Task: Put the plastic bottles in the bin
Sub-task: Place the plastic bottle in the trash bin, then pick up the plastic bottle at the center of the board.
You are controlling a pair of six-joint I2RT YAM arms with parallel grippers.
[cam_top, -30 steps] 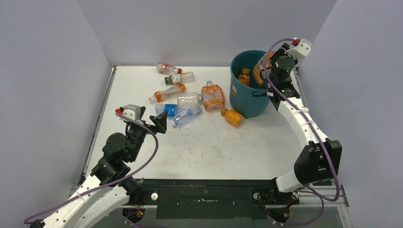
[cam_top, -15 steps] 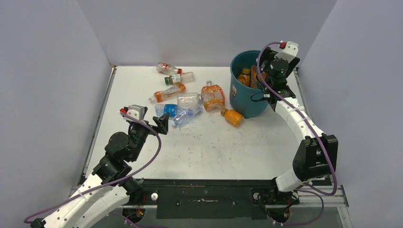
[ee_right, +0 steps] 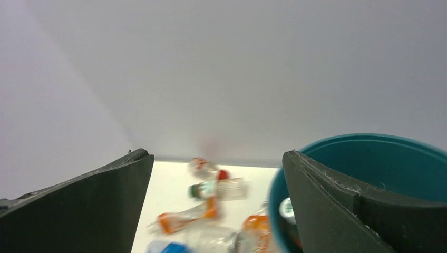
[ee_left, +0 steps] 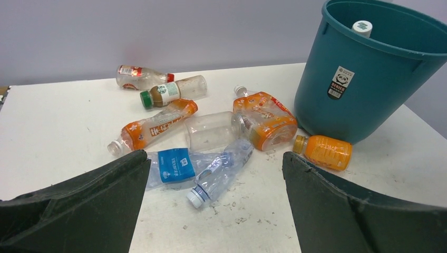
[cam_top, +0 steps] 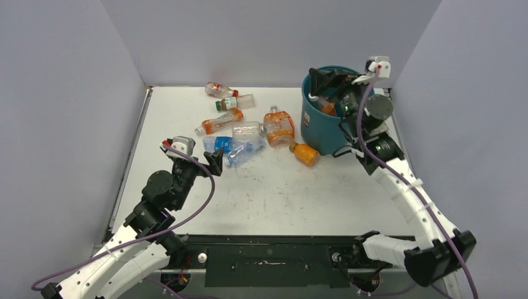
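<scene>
The teal bin (cam_top: pixel 324 128) stands at the back right, and a white bottle cap (ee_left: pixel 361 27) shows inside it. Above its rim my right gripper (cam_top: pixel 333 87) hangs open and empty, facing left. Several plastic bottles lie left of the bin: a red-capped one (cam_top: pixel 221 90), a green-capped one (cam_top: pixel 235 102), an orange-labelled one (cam_top: pixel 219 121), a clear one (cam_top: pixel 249 131), a crushed orange one (cam_top: pixel 279 127), and a small orange one (cam_top: pixel 305 153) touching the bin's foot. My left gripper (cam_top: pixel 208 163) is open high above the table, well short of the blue-labelled bottle (ee_left: pixel 174 164) and a crushed clear bottle (ee_left: pixel 221 171).
Grey walls close in the white table (cam_top: pixel 280 193) on the left, back and right. The bin (ee_left: pixel 363 89) carries a small white sticker (ee_left: pixel 341 81) on its near side. The near half of the table holds only faint scuff marks.
My right gripper opened over the bin and the orange bottle it held is gone from its jaws; its wrist swung to face left. My left gripper crept slightly towards the bottles.
</scene>
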